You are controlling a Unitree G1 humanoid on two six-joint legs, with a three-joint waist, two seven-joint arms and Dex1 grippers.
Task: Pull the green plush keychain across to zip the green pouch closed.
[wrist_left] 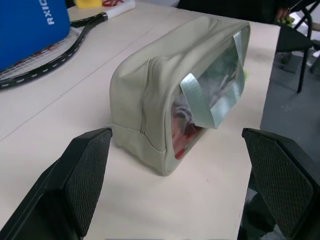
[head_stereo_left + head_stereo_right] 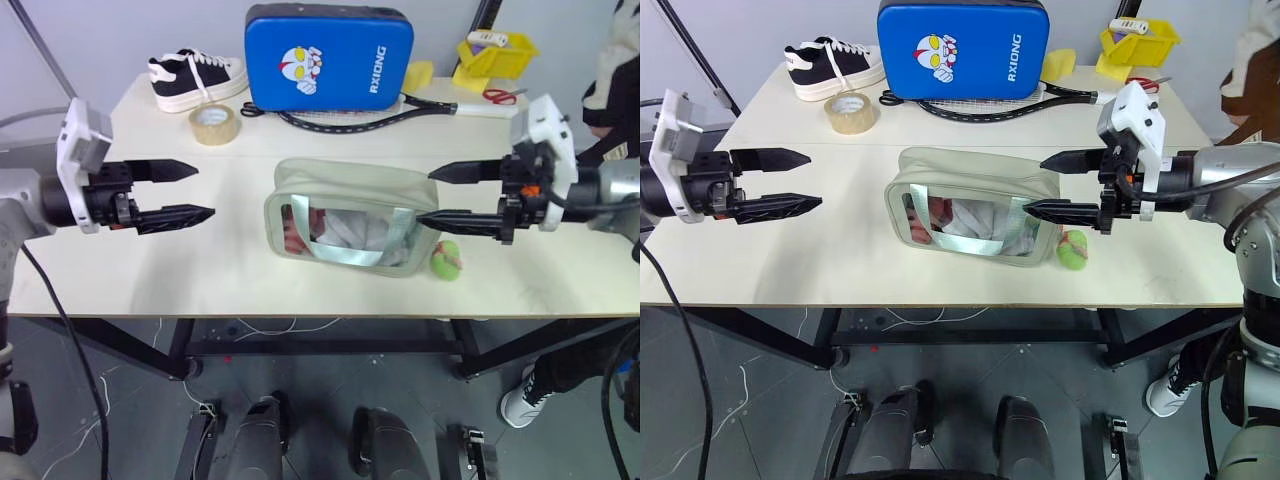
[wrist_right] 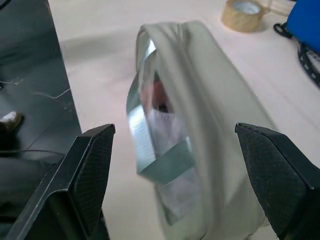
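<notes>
The green pouch (image 2: 345, 215) is sitting near the middle of the pale table (image 2: 150, 270), a soft sage fabric bag with rounded corners, its clear glossy window panel and a shiny looped strap facing the near edge, with folded contents showing through. The green plush keychain (image 2: 446, 259), a small fuzzy lime ball with an orange spot, is lying on the table just beside the pouch's right end.

The left hand (image 2: 190, 192) is hovering well apart from the pouch's left end, its black textured fingers standing wide apart and gripping nothing. The right hand (image 2: 434, 194) is hanging at the pouch's right end, just above the keychain, its fingers likewise spread and empty.

Farther back are lying a glossy blue padded case (image 2: 328, 56), a tape roll (image 2: 214, 124) and a black-and-white sneaker (image 2: 193, 78).
</notes>
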